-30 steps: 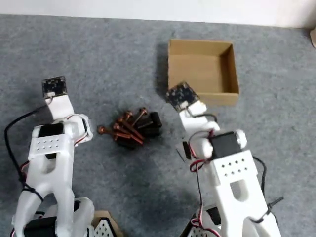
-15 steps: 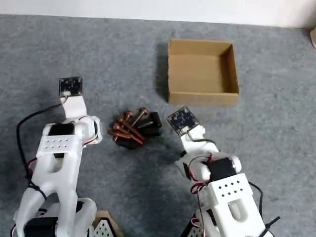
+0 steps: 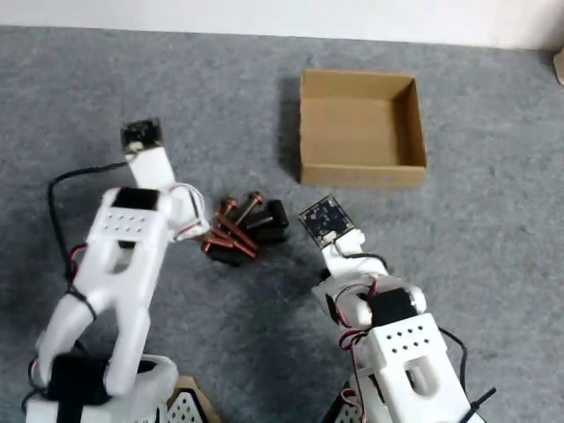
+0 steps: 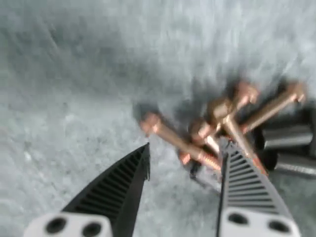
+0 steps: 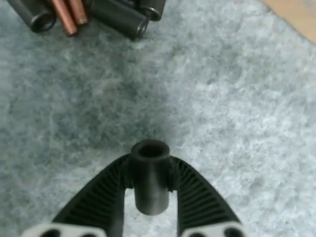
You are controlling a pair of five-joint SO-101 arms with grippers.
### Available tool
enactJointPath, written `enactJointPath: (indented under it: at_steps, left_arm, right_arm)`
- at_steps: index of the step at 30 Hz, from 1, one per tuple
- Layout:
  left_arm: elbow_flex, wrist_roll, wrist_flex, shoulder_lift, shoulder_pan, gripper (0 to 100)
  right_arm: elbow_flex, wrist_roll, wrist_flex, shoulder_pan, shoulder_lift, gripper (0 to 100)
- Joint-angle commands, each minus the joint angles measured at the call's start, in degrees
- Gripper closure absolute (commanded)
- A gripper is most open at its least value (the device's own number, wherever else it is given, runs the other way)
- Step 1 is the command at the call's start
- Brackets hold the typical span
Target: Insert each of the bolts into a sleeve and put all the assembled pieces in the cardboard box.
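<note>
White plastic arms stand side by side at the near edge of the grey, felt-covered desk [image 3: 493,256], the left arm [image 3: 119,264] reaching farther out than the right arm [image 3: 401,344].

Nearest of the two, the right hand [image 5: 149,165] is clamped on one black cylindrical sleeve [image 5: 149,180]. Both ribbed fingers press against its sides, and the sleeve lies along them with its open bore facing out past the fingertips. It is held over bare grey surface, apart from the heap; whether it touches the desk cannot be told.

Beyond it, in the middle of the desk, copper-coloured bolts [image 3: 231,229] lie criss-crossed in a small heap, with more black sleeves [image 3: 270,222] touching them on the side toward the right arm. From the right wrist, these loose sleeves [image 5: 118,16] and two bolt shanks [image 5: 66,12] lie together, well ahead of the held sleeve.

The left hand [image 4: 185,148] is over the heap's other side with its fingers spread apart and nothing gripped. One black fingertip [image 4: 143,160] is beside the outermost bolt, the other crosses in front of the bolts [image 4: 219,111], and one bolt's shank runs across the gap between them. Contact with the bolts cannot be told through the blur.

Farthest out, the brown square cardboard box [image 3: 361,174] sits upright with its top open, well apart from the heap and both hands.
</note>
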Motion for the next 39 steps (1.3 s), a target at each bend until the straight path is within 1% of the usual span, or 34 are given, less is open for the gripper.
enactJointPath:
  at_steps: [1,4,6,8,12,15,17,23,26,29,32,39]
  left_arm:
    - [-3.0,3.8,-1.6,3.1,0.8,77]
    - [-3.0,14.7,-3.4,6.0,0.8,77]
    - [-3.1,20.0,-3.4,7.8,0.7,77]
    - [-3.5,22.2,-3.8,8.8,0.6,77]
    - [-5.8,25.9,-3.6,9.1,0.2,77]
    - [-6.9,28.8,-3.6,8.9,-1.7,77]
    - [-6.8,29.6,-3.6,9.5,-2.8,77]
    - [-6.9,29.5,-0.2,8.8,-2.8,77]
    - [-7.3,29.2,0.0,8.9,-2.2,77]
    - [-7.4,27.1,3.2,9.4,-0.7,77]
    - [-7.6,27.2,5.1,9.2,-0.4,77]
    - [-9.7,26.7,5.1,9.0,0.4,77]
  right_arm:
    - [-0.1,0.2,-1.6,0.9,-0.7,99.4]
    - [0.0,0.2,-1.6,0.9,-0.7,99.4]
    - [0.0,0.2,-1.6,0.9,-0.7,99.4]
    - [1.0,0.2,-1.8,0.9,-0.8,99.4]
    - [4.4,0.5,-6.7,0.9,-0.7,99.4]
    - [5.1,0.5,-7.4,1.7,-0.7,99.4]
    - [5.1,0.6,-7.6,2.6,-0.7,99.4]
    - [5.6,0.6,-9.4,2.5,-0.7,99.4]
    - [5.7,0.6,-9.9,2.7,-0.6,99.4]
    - [6.8,0.6,-10.1,2.7,-0.7,99.4]
    - [6.9,0.6,-10.1,2.7,-0.7,99.4]
    - [7.4,0.6,-11.8,2.7,-0.7,99.4]
